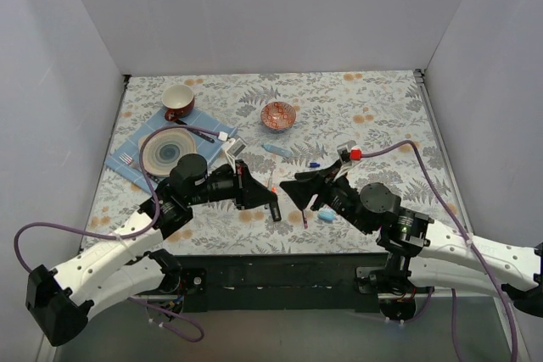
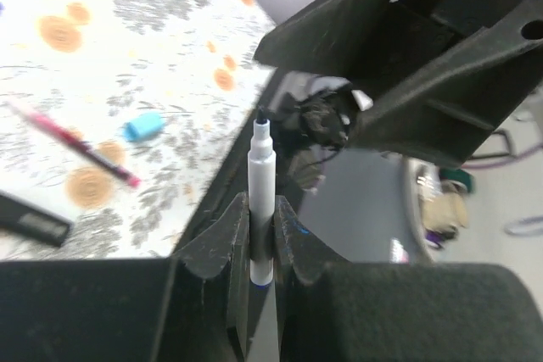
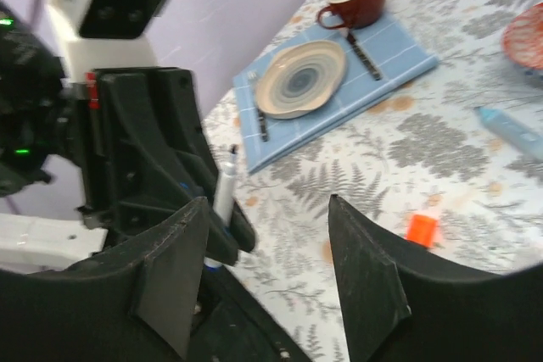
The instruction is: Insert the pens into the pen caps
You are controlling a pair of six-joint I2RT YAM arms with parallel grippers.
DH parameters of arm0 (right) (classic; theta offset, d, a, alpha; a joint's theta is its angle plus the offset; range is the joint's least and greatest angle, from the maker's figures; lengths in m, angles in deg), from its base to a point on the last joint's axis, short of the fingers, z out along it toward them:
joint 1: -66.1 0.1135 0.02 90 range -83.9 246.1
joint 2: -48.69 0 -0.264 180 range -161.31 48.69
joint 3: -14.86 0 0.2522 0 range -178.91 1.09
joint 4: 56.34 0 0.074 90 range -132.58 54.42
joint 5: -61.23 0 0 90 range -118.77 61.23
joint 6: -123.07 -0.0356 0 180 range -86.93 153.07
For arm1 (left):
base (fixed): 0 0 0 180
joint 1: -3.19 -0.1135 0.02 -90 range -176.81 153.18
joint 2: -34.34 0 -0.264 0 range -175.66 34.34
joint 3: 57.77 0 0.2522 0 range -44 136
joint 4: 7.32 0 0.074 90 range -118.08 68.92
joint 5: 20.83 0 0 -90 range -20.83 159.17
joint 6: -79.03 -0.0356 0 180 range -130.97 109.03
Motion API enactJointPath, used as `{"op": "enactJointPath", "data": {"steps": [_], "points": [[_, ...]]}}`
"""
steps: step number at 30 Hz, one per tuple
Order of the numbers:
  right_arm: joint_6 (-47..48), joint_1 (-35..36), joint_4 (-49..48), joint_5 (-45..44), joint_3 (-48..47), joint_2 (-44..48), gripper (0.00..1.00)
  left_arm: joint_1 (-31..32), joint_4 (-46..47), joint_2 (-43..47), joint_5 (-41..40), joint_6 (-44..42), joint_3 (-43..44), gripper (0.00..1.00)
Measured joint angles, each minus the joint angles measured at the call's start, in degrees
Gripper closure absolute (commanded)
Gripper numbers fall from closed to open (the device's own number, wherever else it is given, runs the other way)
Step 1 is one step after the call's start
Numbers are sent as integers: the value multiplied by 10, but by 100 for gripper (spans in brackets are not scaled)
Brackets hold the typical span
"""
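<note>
Over floral table [image 1: 382,116], facing each other, left end effector [image 2: 261,206] pinches white pen [image 2: 261,171]; right end effector [image 3: 267,209] gapes empty.

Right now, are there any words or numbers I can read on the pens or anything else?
None can be read.
White pen in the left gripper: no print shows.
Black marker: too blurred to tell.
Mug, plate, bowl: no words.
</note>
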Motion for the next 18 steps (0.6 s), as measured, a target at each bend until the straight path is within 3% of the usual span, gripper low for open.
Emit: {"op": "enactJointPath", "data": {"steps": [4,8,14,18], "points": [[72,-53,50,7,-21,-4,36,0,-94,26,-68,-68,26,100],[141,-177,115,43,-64,-55,37,0,-167,42,-114,-115,27,100],[169,-320,192,55,-120,-175,39,0,-204,67,-141,-147,25,100],[253,-353,204,88,-122,-255,37,0,-209,89,-157,-157,25,100]]}}
